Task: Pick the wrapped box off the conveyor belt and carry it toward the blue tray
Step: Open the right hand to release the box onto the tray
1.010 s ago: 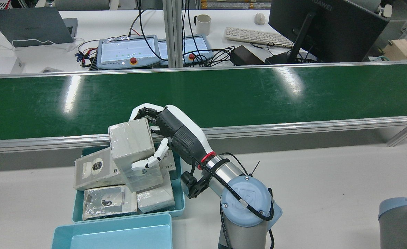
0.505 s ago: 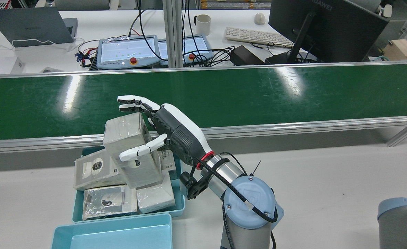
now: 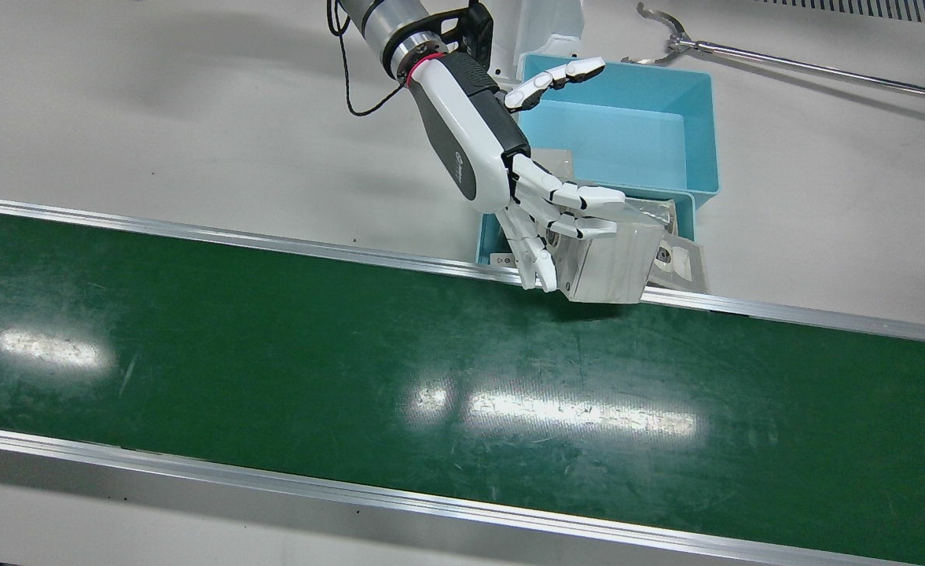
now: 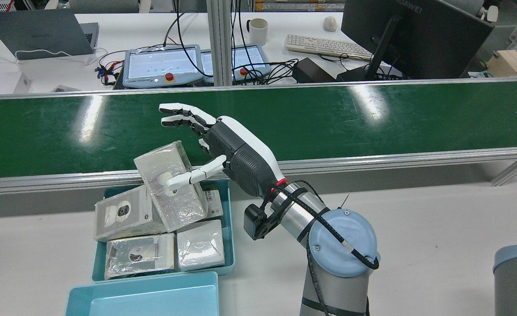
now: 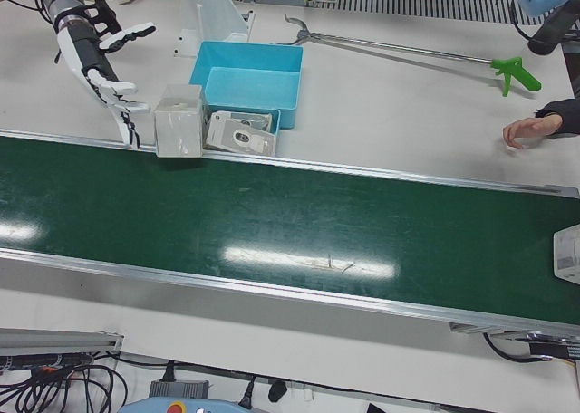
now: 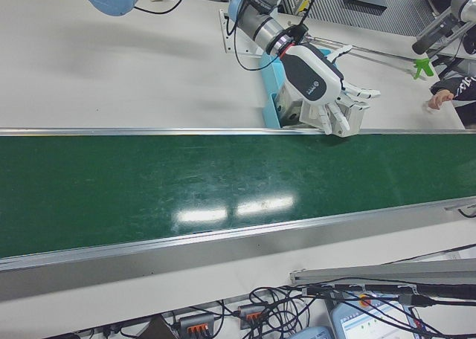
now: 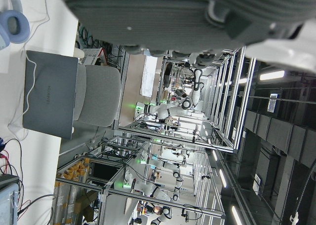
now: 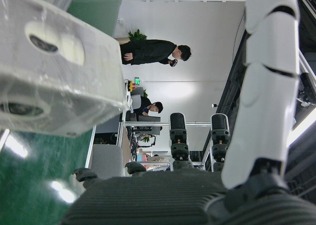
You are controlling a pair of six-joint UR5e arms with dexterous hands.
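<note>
My right hand (image 4: 236, 153): fingers spread, released | clear-wrapped grey box (image 4: 170, 193) leans tilted in blue plastic tray (image 4: 229, 245), bench's belt-side edge | my thumb may topple it

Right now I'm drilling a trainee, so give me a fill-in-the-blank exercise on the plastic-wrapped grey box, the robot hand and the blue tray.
1. The right hand, fingers spread, is ____.
2. The plastic-wrapped grey box sits ____, not flat.
3. In the rectangular blue tray it leans on other wrapped ____.
4. The shiny conveyor belt is coloured ____.
Missing words: open; tilted; boxes; green.
</note>
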